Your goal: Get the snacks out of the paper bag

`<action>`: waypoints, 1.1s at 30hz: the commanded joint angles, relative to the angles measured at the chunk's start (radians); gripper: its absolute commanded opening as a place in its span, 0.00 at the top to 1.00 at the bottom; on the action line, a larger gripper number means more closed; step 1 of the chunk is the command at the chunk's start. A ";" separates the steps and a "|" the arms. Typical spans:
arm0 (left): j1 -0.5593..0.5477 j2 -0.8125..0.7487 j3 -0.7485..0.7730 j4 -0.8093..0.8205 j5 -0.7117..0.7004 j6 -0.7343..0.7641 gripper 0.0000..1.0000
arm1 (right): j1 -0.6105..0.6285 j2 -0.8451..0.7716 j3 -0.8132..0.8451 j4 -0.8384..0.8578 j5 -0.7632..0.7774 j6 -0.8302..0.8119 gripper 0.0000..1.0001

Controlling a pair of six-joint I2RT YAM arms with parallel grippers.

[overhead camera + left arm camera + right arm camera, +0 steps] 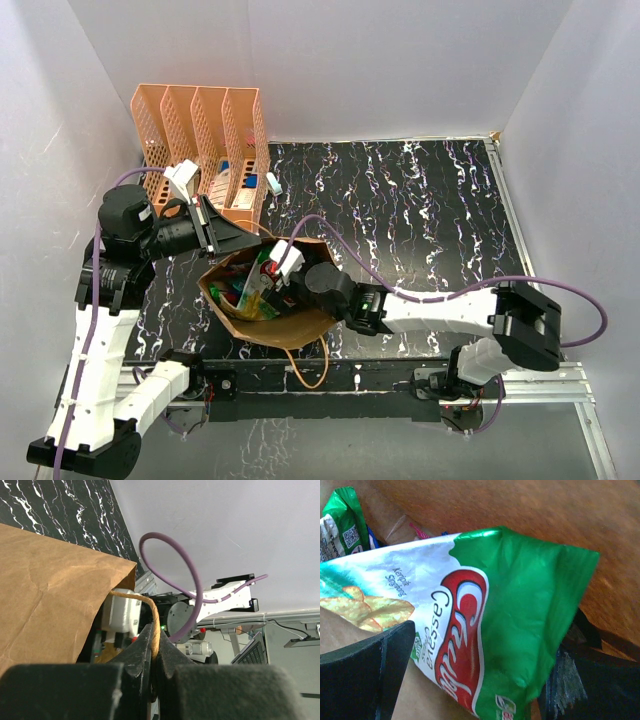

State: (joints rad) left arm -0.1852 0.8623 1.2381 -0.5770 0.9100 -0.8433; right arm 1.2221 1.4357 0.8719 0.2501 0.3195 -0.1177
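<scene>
The brown paper bag lies open near the table's front edge, with several snacks inside. My left gripper is shut on the bag's twisted paper handle at the mouth and holds that edge up; the bag's side fills the left of that view. My right gripper reaches into the bag. In the right wrist view its jaws stand wide on either side of a large green snack bag with a red logo. A second green packet lies behind.
An orange perforated file organizer with small stationery items stands at the back left, close behind my left arm. A small white item lies beside it. The bag's other handle hangs over the front edge. White walls enclose the table.
</scene>
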 commanded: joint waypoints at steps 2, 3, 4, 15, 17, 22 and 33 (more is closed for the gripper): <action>0.000 -0.007 0.056 -0.028 0.018 0.038 1.00 | -0.003 0.035 0.055 0.261 -0.178 -0.050 0.15; -0.001 -0.009 0.059 -0.035 0.012 0.044 1.00 | -0.003 0.023 0.045 0.275 -0.238 -0.047 0.19; -0.001 -0.010 0.061 -0.044 0.007 0.051 1.00 | -0.003 0.006 0.032 0.283 -0.280 -0.039 0.22; 0.000 -0.020 0.045 -0.046 -0.050 0.064 1.00 | -0.003 -0.190 -0.110 0.133 -0.579 0.035 0.53; 0.000 -0.022 0.045 -0.049 -0.056 0.064 1.00 | -0.003 -0.211 -0.125 0.101 -0.557 0.018 0.52; 0.000 -0.033 0.035 -0.054 -0.071 0.055 1.00 | -0.007 -0.218 -0.118 0.019 -0.527 -0.136 0.50; 0.000 -0.046 0.014 -0.080 -0.110 0.067 1.00 | -0.009 -0.201 0.007 -0.207 -0.571 -0.331 0.70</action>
State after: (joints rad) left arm -0.1852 0.8234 1.2522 -0.6380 0.8127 -0.7883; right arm 1.2152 1.2377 0.7811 0.0975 -0.2062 -0.3805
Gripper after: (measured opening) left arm 0.007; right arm 0.393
